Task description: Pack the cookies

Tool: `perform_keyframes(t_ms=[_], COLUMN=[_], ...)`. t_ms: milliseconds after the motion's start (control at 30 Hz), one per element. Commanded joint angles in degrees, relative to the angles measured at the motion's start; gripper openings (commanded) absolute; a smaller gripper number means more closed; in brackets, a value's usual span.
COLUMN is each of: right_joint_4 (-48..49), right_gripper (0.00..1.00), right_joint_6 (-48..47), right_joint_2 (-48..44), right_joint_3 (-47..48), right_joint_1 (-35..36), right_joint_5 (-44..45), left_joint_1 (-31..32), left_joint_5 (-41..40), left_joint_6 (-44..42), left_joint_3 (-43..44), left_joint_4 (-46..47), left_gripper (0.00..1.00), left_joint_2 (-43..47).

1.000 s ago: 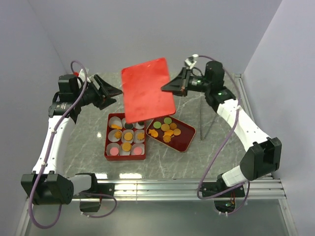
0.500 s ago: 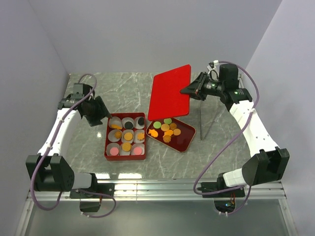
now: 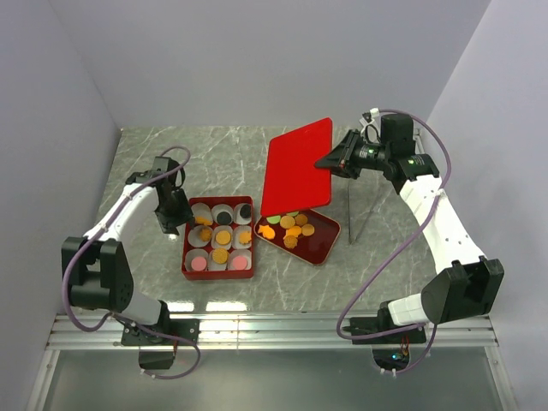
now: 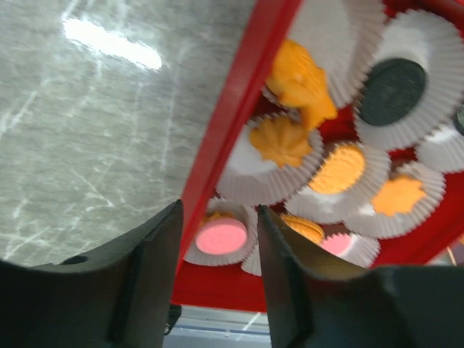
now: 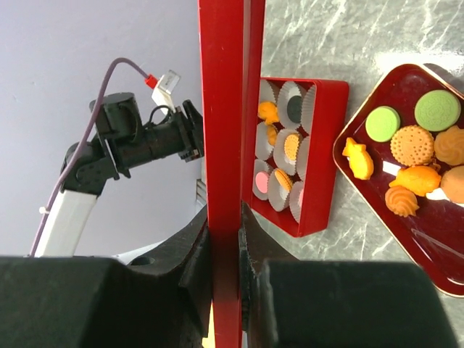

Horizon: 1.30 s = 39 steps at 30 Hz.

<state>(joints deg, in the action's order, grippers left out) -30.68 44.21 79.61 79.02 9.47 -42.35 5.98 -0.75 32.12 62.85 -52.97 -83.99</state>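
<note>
L jaws stand apart, straddling the left wall of the red box [image 4: 239, 109]. The outer finger [image 4: 138, 283] is over the bare table [image 4: 87, 145]; the inner finger [image 4: 297, 283] is inside, just beside the paper cups [image 4: 254, 170]. Contact w/ the wall cannot be confirmed. Step in hand, as judged: grip this wall to steady or shift the box.

- Close on the wall only.
- Keep the inner finger off the cup pleats; they look thin and would prob. crush or tip.
- Slide, do not tilt: the box is loaded.

R jaws are clamped on the edge of the red lid [image 3: 295, 171], held high and tilted.

Cookies [image 3: 223, 237] sit in the cups; more lie loose on the dark red tray [image 3: 318, 248] just beside the box, so packing looks incomplete.

Obstructions: the lid hangs over the tray's far end, limiting access from above. A thin metal tool [image 3: 353, 214] lies right of the tray, well apart from the box.
</note>
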Motion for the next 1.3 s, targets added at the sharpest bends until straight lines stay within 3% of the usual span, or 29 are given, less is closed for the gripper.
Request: perform_keyframes(t_ms=[0,400,667,1000,1100,1133,1267], right_joint_4=[1.32,0.35,1.49,10.01,14.32,16.76,22.14], right_gripper=[0.0,0.0,0.0,0.0,0.0,0.0,0.0], right_joint_6=[-0.96,-1.93,-1.58,3.16,6.05,6.76,9.4], right_joint_2=[-1.92,-2.45,-1.31,3.44,5.9,7.21,10.03], right_joint_3=[0.43,-0.62,-0.8,2.36,3.15,3.15,3.15], right_joint_1=[-0.6,-1.13,-1.13,-0.51,0.89,1.77,4.75], right_joint_5=[-0.19,-0.1,-0.89,-8.87,-12.56,-13.37,-16.27], left_joint_1=[0.09,0.09,0.09,0.7,1.23,1.4,1.4], left_joint_5=[-3.46,-3.2,-3.38,-1.53,-1.79,-1.88,-2.76], left_joint_6=[-0.92,-1.88,-0.57,-0.04,-0.3,-0.39,-0.21], left_joint_3=[-0.18,-2.38,-0.72,4.82,7.19,8.42,11.32], left_joint_4=[1.47,5.6,5.86,6.03,5.6,5.51,3.49], left_gripper=[0.5,0.33,0.0,0.01,0.15,0.25,0.41], left_joint_2=[-1.61,-6.62,-7.68,-10.76,-11.55,-11.64,-10.42])
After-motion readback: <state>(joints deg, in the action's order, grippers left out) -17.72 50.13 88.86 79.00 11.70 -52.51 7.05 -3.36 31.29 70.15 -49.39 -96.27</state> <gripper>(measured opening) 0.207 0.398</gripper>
